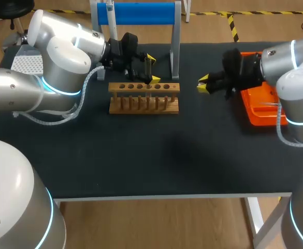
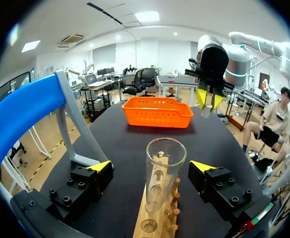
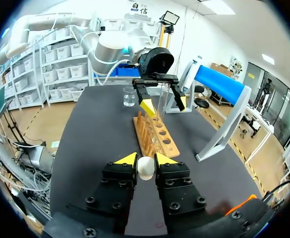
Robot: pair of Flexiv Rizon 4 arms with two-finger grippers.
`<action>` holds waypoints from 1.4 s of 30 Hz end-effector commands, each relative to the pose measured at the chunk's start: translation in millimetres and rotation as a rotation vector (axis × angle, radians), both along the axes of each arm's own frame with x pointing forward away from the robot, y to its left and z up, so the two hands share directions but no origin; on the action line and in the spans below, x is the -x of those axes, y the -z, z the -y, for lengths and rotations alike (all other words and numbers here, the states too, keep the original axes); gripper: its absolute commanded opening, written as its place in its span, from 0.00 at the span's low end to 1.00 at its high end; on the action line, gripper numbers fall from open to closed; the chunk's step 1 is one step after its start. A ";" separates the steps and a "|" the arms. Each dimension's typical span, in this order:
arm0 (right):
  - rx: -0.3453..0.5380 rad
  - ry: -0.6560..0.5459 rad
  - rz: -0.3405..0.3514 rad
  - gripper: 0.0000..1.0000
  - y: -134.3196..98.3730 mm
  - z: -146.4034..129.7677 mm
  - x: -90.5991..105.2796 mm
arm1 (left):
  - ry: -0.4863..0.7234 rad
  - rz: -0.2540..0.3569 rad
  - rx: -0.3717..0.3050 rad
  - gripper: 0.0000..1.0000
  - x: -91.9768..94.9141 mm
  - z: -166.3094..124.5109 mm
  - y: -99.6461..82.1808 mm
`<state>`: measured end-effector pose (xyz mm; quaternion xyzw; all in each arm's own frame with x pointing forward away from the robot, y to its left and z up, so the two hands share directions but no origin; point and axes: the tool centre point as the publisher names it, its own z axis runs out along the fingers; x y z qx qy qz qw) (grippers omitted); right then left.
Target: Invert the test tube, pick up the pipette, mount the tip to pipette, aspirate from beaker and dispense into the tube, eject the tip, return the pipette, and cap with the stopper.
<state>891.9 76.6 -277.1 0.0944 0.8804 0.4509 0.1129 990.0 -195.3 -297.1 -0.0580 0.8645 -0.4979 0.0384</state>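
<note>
A clear test tube [image 2: 164, 171] stands mouth up in the wooden rack [image 2: 157, 220], between the fingers of my left gripper [image 2: 152, 166]. Those fingers stand open on either side of the glass and do not touch it. From above, the left gripper [image 1: 152, 69] sits over the rack [image 1: 143, 98] near its right half. My right gripper [image 3: 145, 159] is shut on a small white stopper [image 3: 145, 168] and hovers to the right of the rack [image 3: 154, 134], a short way off; it shows as well in the head view [image 1: 204, 84]. A glass beaker [image 3: 129, 96] stands beyond the rack's far end.
A blue pipette stand [image 1: 135, 13] on grey legs rises just behind the rack. An orange tray [image 1: 260, 109] lies at the table's right, under my right arm. The dark tabletop [image 1: 156, 155] in front of the rack is bare.
</note>
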 end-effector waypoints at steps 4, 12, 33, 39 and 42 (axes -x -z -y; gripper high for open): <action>0.001 -0.003 -0.003 0.00 -2.0 1.7 0.4 | 0.002 -0.002 -0.002 1.00 -0.8 0.0 -0.4; 0.003 -0.009 -0.007 0.00 -5.8 -4.2 -7.6 | 0.002 -0.002 -0.002 1.00 -0.8 0.0 -0.4; 0.019 -0.076 0.004 0.00 -46.9 -59.6 -50.6 | 0.002 -0.002 -0.002 1.00 -0.8 0.0 -0.4; 0.029 -0.100 0.009 0.00 -58.7 -77.6 -58.3 | 0.002 -0.002 -0.002 1.00 -0.8 0.0 -0.4; 0.030 -0.112 0.016 0.00 -64.4 -86.3 -62.9 | 0.002 -0.002 -0.002 1.00 -0.8 0.0 -0.4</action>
